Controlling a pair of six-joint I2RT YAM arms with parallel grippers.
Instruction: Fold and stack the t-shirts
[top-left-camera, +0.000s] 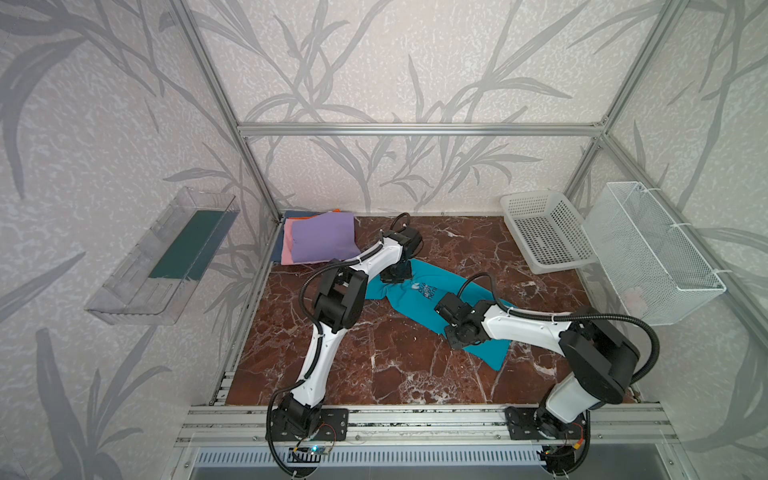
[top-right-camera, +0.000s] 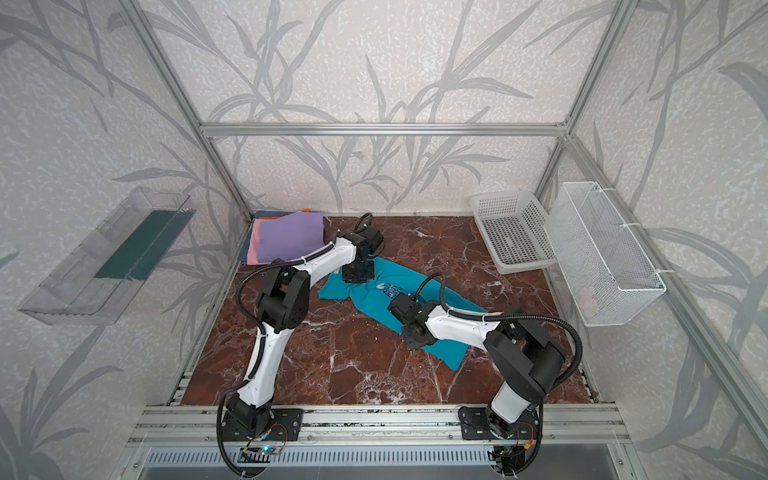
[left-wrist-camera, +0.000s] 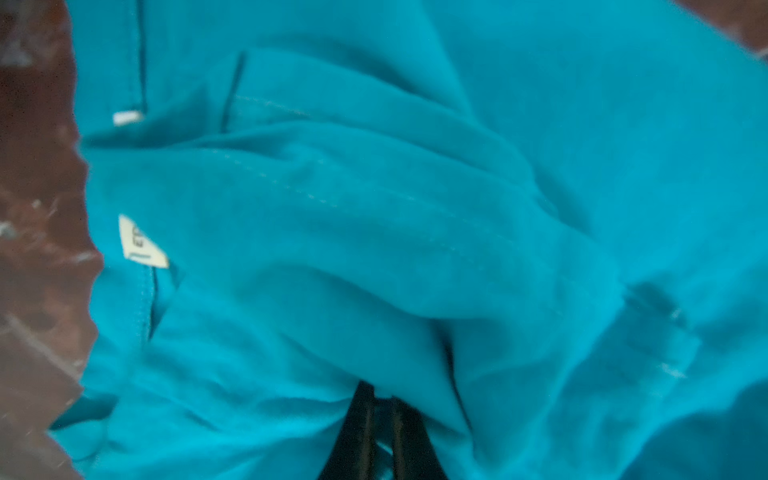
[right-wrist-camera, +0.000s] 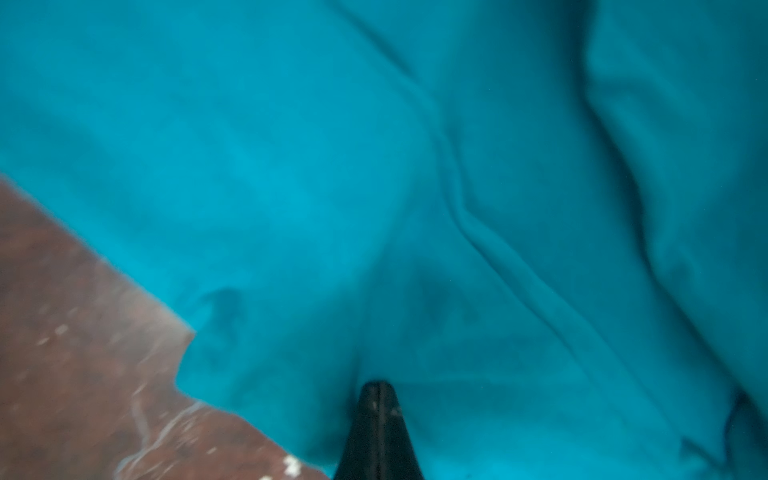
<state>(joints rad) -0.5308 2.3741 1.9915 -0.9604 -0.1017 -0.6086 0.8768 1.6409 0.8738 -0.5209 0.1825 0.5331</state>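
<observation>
Red-brown marble desk (top-left-camera: 374, 361): teal cotton tee w/ white print (top-left-camera: 415, 309) lies crumpled diagonally across the mid, partly under both arms; left pincer (left-wrist-camera: 384, 401) clenched on a bunched fold of it; right pincer (right-wrist-camera: 377, 390) clenched tight, tips at the cloth, can't tell if any is caught. Folded lilac tee (top-left-camera: 324, 239) tops a stack in the far-left corner, apart from the teal one.
</observation>
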